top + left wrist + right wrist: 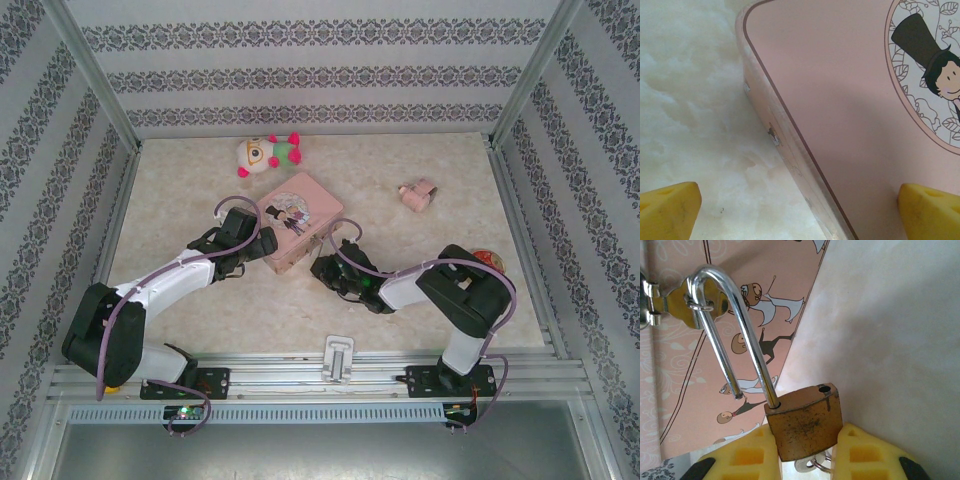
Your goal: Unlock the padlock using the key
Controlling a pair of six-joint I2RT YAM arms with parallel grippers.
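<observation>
padlock (807,422) pinched in right gripper (806,436), shackle (735,325) unlatched

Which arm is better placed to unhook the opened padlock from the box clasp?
Right. The right gripper clamps the padlock by its body; the shackle, one end free, hangs in the clasp. The left gripper stands open astride the pink box edge, likely better for steadying.

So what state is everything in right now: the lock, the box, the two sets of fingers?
pink box: lid shut, clasp fastened.
padlock: unlocked, one shackle leg out of its hole, still hooked through the clasp.
key: stuck in the padlock's underside.
right fingers: shut on the padlock.
left fingers: wide open, astride the pink box's edge.
soft toy: lying down, untouched.
</observation>
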